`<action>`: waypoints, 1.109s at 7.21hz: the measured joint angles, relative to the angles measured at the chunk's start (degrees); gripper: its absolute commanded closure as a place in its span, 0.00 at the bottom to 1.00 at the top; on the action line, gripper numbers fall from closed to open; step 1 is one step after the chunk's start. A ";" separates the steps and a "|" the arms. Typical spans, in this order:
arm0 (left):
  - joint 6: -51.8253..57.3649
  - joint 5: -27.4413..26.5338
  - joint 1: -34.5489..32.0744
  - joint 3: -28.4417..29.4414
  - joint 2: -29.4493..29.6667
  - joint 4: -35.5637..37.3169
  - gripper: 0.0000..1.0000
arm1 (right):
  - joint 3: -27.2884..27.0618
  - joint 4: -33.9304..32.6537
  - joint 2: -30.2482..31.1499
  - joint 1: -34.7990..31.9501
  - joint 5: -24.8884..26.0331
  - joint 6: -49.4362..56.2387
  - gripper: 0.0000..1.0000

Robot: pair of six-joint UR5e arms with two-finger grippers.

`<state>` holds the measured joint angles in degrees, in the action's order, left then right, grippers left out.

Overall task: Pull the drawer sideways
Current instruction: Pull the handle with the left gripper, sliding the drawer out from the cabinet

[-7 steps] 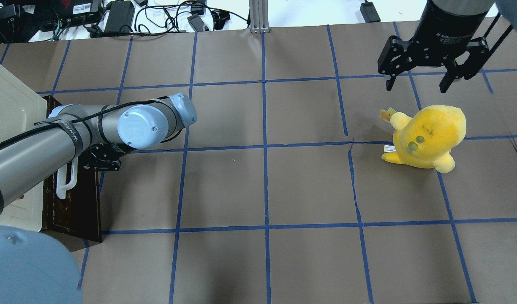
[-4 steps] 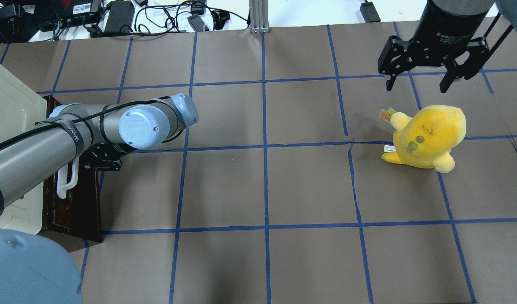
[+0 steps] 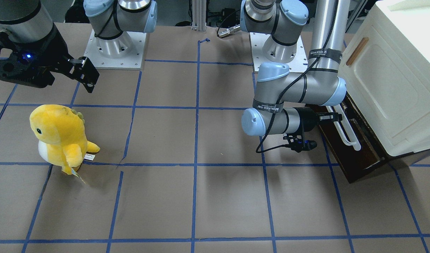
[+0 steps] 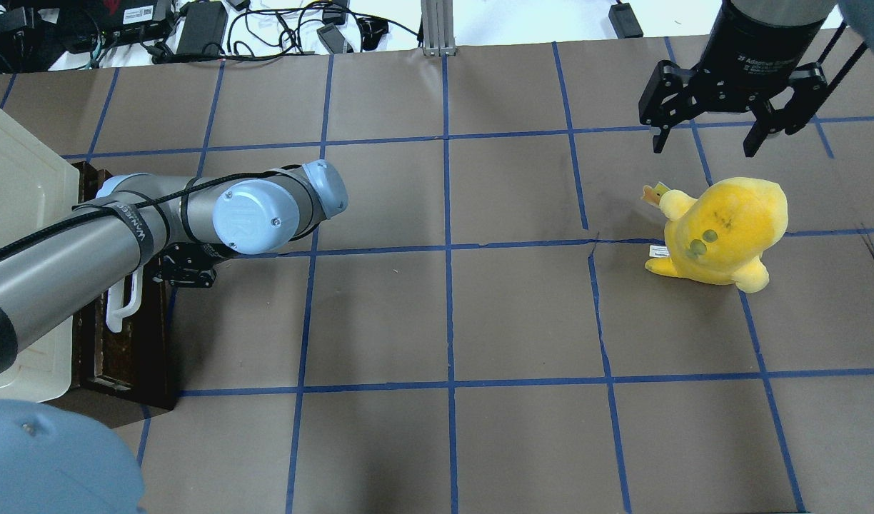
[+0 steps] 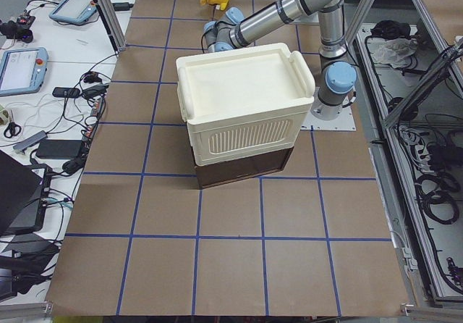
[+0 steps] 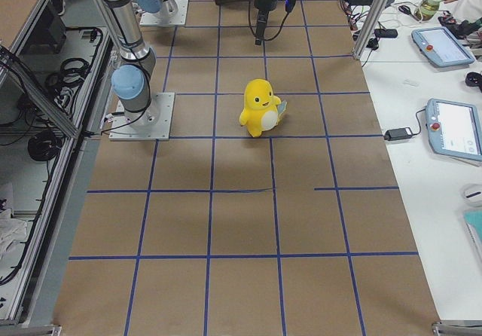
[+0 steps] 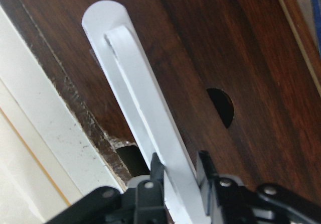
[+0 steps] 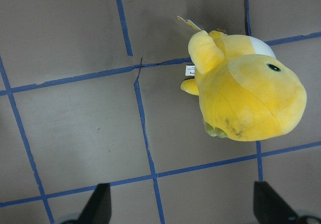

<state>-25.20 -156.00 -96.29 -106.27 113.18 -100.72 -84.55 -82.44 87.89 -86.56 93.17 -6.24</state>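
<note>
Dark brown wood fills the left wrist view: the drawer (image 7: 251, 58) front, with a round hole (image 7: 220, 107) in it and its long white bar handle (image 7: 133, 78) running up the frame. The left tool (image 7: 178, 166) is clamped on that bar, its two fingers (image 7: 206, 169) pressed against either side. The cream cabinet (image 7: 40, 148) edges the front, with a small dark gap between them.

From the front-facing camera, the drawer sits at the foot of the cabinet on the view's right, down on the tabletop (image 3: 201, 196), its front turned toward the grid of blue tape lines (image 3: 197, 140). The left arm (image 3: 299, 91) bends down to the handle. A yellow plush toy (image 3: 58, 137) stands upright on the view's left, well apart from the drawer.

Overhead, the right tool (image 4: 704, 146) hangs above the tabletop near the plush toy, jaws spread wide, holding nothing.

The exterior left view shows the cabinet's ribbed side with the drawer's dark band beneath it; the left tool is hidden behind the cabinet.

In the exterior right view the plush toy stands near the middle of the tabletop.

The right wrist view looks down on the plush toy, with the fingertips (image 8: 98, 204) wide apart at the lower corners.
</note>
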 measured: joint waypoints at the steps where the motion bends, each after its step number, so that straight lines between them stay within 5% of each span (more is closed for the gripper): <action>1: 0.04 0.00 -0.61 0.00 0.01 0.02 0.80 | 0.00 0.00 0.00 -0.01 0.00 0.00 0.00; 8: 0.15 0.03 -4.08 0.17 0.02 0.61 0.80 | 0.00 0.00 0.00 0.00 0.00 0.00 0.00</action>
<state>-25.05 -155.98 -100.37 -106.10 113.20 -100.11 -84.55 -82.44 87.89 -86.56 93.16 -6.24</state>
